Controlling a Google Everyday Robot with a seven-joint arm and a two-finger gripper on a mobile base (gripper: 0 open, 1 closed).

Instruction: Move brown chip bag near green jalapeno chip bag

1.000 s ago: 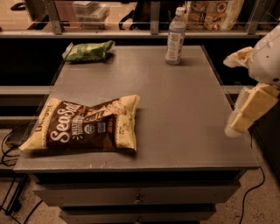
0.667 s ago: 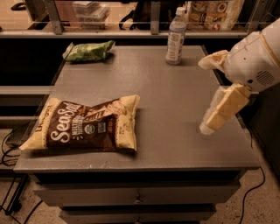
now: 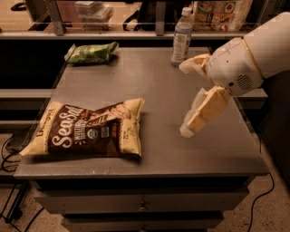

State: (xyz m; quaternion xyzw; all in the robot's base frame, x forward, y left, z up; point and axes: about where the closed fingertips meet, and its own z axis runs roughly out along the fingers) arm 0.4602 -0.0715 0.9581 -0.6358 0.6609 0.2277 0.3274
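Note:
The brown chip bag (image 3: 86, 131) lies flat at the front left of the grey table (image 3: 163, 86), its white "Sea Salt" lettering facing up. The green jalapeno chip bag (image 3: 90, 53) lies at the table's far left corner, well apart from the brown bag. My gripper (image 3: 182, 99) hangs over the right half of the table, to the right of the brown bag and not touching it. Its two tan fingers (image 3: 204, 111) are spread apart with nothing between them.
A clear water bottle (image 3: 182, 38) stands at the back of the table, right of centre, just behind my gripper. A shelf with boxes and packets (image 3: 217, 13) runs behind the table. Drawers sit under the front edge, and cables lie on the floor.
My arm has swung in from the right edge and moved left over the table, closer to the brown chip bag. Both bags and the bottle have not moved.

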